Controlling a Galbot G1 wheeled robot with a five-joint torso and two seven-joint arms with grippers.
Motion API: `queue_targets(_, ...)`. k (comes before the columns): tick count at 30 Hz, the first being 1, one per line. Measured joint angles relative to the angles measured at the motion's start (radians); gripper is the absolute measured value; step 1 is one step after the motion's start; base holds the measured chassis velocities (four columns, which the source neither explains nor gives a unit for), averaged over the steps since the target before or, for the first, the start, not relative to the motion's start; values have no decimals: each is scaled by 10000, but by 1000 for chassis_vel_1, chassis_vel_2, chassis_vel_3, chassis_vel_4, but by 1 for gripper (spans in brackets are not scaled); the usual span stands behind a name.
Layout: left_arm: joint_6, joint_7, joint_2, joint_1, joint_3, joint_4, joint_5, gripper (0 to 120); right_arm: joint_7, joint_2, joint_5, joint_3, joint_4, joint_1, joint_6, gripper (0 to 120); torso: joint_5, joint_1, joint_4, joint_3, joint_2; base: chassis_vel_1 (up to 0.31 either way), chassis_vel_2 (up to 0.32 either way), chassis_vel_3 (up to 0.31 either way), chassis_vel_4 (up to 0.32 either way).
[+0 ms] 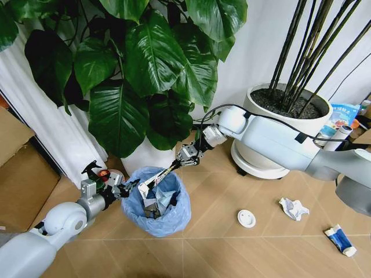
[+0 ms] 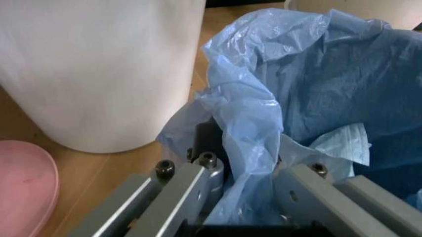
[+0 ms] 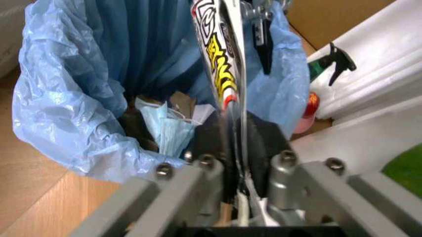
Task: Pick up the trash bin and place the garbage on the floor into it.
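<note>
Floor (image 1: 232, 243): wrapper (image 1: 157, 177) over trash bin (image 1: 168, 217)

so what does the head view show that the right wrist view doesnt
Head view alone: the floor litter, a white round lid, a crumpled paper wad and a blue-white packet, plus the left gripper clamped on the bin rim.
Both: a light-blue face mask down in the bag, the trash bin, and the right gripper holding a printed wrapper over it.
</note>
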Motion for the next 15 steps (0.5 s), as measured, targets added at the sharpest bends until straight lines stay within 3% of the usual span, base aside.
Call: queue_targets(15,0,-17,-55,-44,13,-31,-41,0,14,-104,-61,6,135,11,-17,69,0,0,1,0,0,0,0,0,0)
